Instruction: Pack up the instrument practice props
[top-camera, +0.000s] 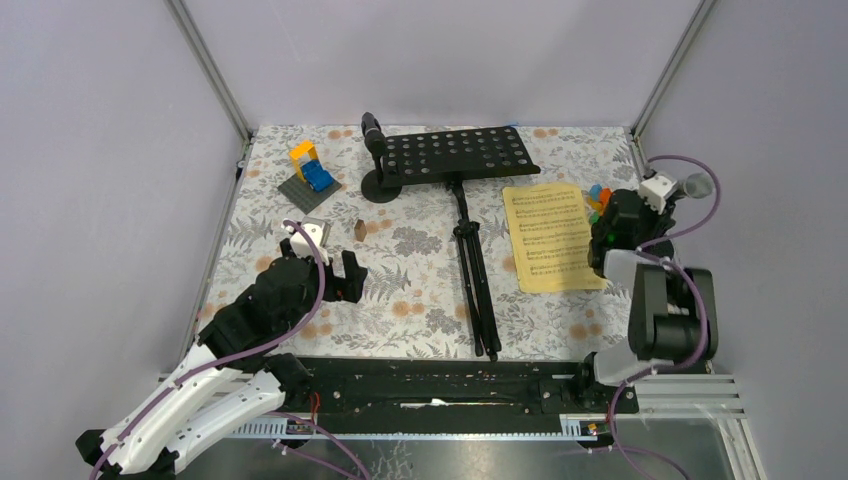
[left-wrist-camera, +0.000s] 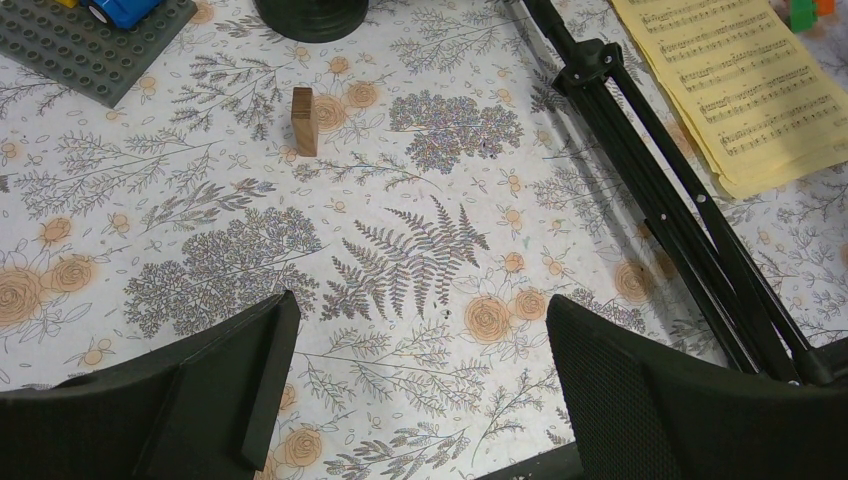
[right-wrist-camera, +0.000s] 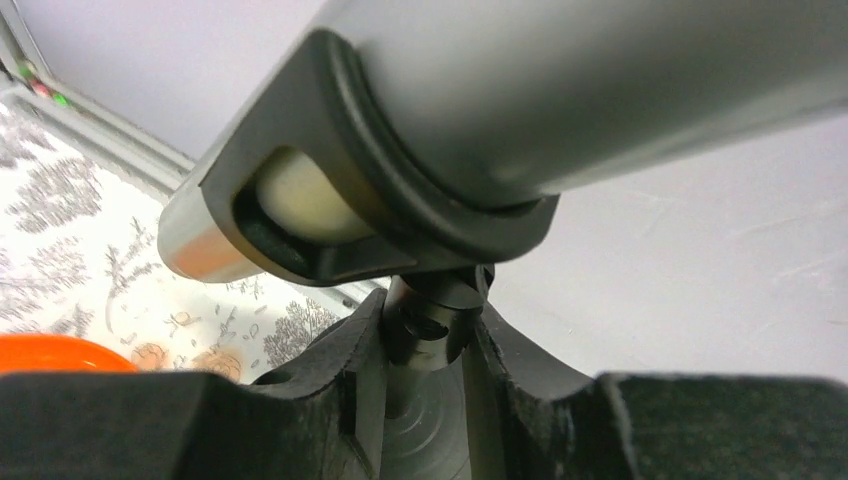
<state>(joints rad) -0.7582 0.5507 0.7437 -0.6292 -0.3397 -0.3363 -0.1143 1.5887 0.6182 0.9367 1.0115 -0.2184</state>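
Floral surface (top-camera: 420, 290), 3 o'clock edge: right pincer (right-wrist-camera: 428, 345) clamps post (right-wrist-camera: 428, 305) under silver microphone (right-wrist-camera: 600, 90); left pincer (left-wrist-camera: 420, 340) wide, empty. Risk: top-heavy microphone may tip out on lifting.

Top camera looks down; close left-wrist view shares sheet-music pages (top-camera: 552, 238).

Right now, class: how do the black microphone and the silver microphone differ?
Colour: the black microphone is dark all over, while the silver microphone is pale grey. Place: the black one stands far middle, beside the music rack; the silver one is at the table's right edge. Handling: nothing touches the black one; the right gripper has its jaws round the post under the silver one. Both sit on short stands.
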